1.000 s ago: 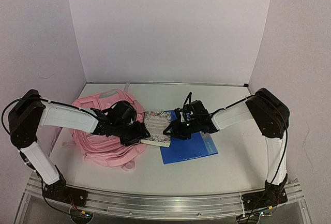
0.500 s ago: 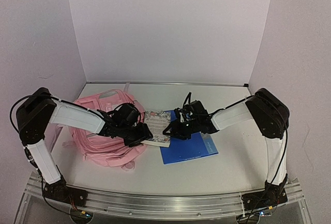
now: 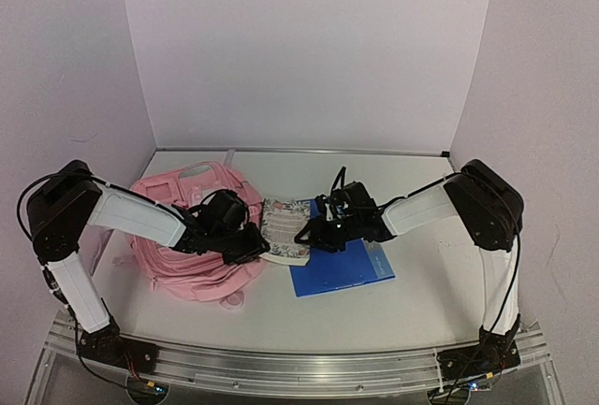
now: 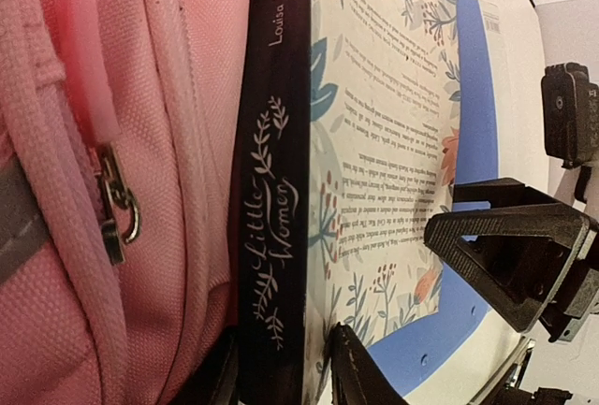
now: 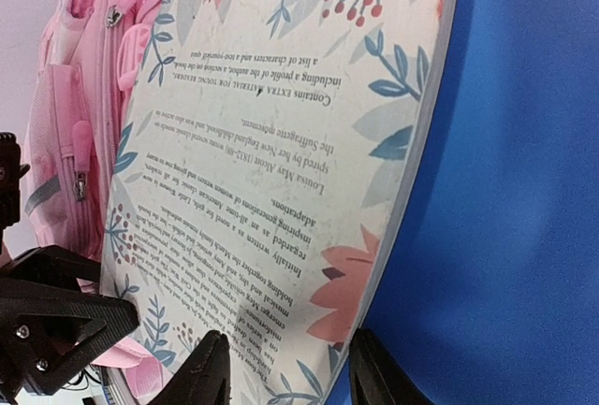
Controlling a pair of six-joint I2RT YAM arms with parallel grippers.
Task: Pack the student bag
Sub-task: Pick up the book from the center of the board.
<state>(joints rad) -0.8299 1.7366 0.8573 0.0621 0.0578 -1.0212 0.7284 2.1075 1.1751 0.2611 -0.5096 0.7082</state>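
Clamping spine of floral book (image 4: 374, 143), left pincer (image 4: 285, 369), right pincer (image 5: 285, 369) grip unclear, white table (image 3: 416, 307) (lilac walls (image 3: 309, 50)).

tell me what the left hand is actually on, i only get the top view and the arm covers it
observer: In the left wrist view the left hand has a finger on each side of the dark spine of the floral book. I cannot tell whether they press yet.
operator: is that spine clear of the bag
observer: No, the spine runs right along the pink student bag, near a zip pull.
operator: and the right hand
observer: In the right wrist view the right hand straddles the book's other edge, where it lies over the blue notebook.
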